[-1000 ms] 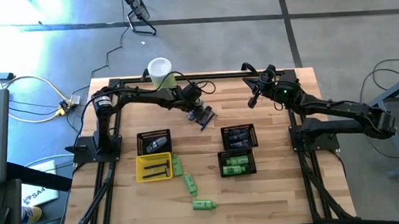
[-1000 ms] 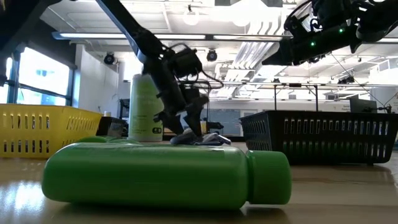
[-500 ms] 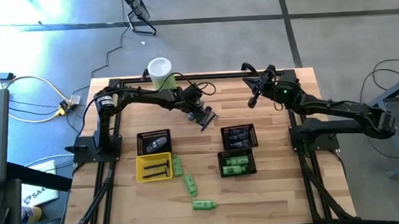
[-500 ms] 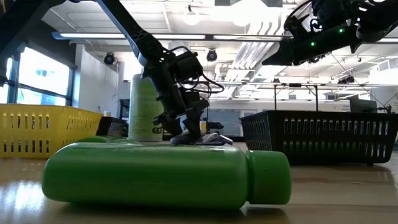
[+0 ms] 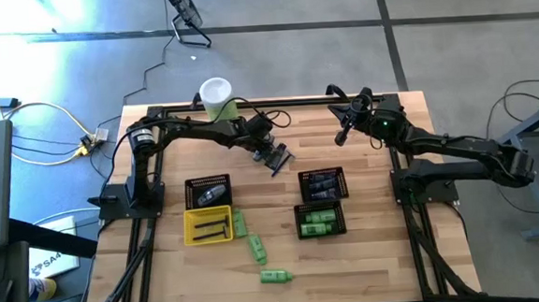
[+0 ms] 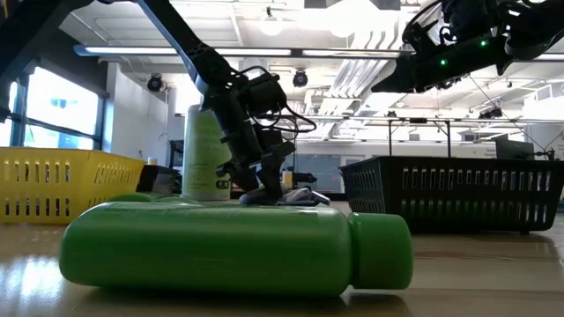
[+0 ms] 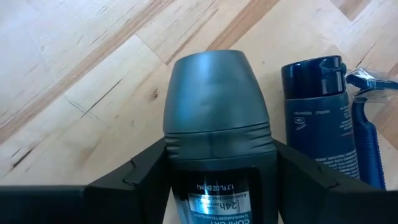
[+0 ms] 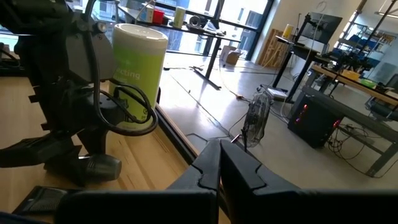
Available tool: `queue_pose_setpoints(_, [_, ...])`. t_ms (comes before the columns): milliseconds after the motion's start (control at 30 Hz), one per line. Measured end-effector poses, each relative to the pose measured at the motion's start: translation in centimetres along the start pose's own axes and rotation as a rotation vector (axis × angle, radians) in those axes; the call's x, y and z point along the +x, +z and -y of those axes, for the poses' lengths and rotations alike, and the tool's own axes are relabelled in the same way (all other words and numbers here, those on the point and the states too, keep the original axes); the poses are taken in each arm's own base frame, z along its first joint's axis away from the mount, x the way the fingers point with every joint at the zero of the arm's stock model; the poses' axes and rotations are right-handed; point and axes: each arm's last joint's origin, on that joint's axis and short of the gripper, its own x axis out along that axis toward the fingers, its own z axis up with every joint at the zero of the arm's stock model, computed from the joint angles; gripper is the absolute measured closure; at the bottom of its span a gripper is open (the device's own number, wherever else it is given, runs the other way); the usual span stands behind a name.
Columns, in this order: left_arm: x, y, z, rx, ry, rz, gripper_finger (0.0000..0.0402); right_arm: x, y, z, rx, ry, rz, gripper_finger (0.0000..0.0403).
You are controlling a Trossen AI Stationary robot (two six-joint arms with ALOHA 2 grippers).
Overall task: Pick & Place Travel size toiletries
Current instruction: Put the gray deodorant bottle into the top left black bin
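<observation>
Your left gripper (image 7: 214,180) sits low over the far middle of the wooden table (image 5: 370,257), its two dark fingers (image 7: 134,180) set against either side of a dark grey roll-on deodorant with a domed cap (image 7: 214,134) lying on the boards; the jaws stand partly open around it, and you cannot tell whether the grip is firm. Just beside it lie a dark blue small bottle (image 7: 317,115) and a blue razor (image 7: 367,134). Your right gripper (image 8: 219,163) waits raised over the far right edge, jaws fully closed, holding nothing.
</observation>
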Motion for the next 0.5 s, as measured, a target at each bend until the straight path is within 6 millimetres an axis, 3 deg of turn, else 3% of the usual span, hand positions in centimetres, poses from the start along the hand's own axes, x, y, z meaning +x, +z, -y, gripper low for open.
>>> queue_pose_setpoints(200, [0.01,0.02,0.03,0.001,-0.002,0.003,0.0167,0.0,-0.01,0.0,0.0,0.0,-0.001,0.04])
queue_pose_setpoints(500, [0.03,0.01,0.03,0.005,-0.004,0.002,0.0188,0.0,-0.11,-0.03,-0.008,0.002,-0.01,0.04])
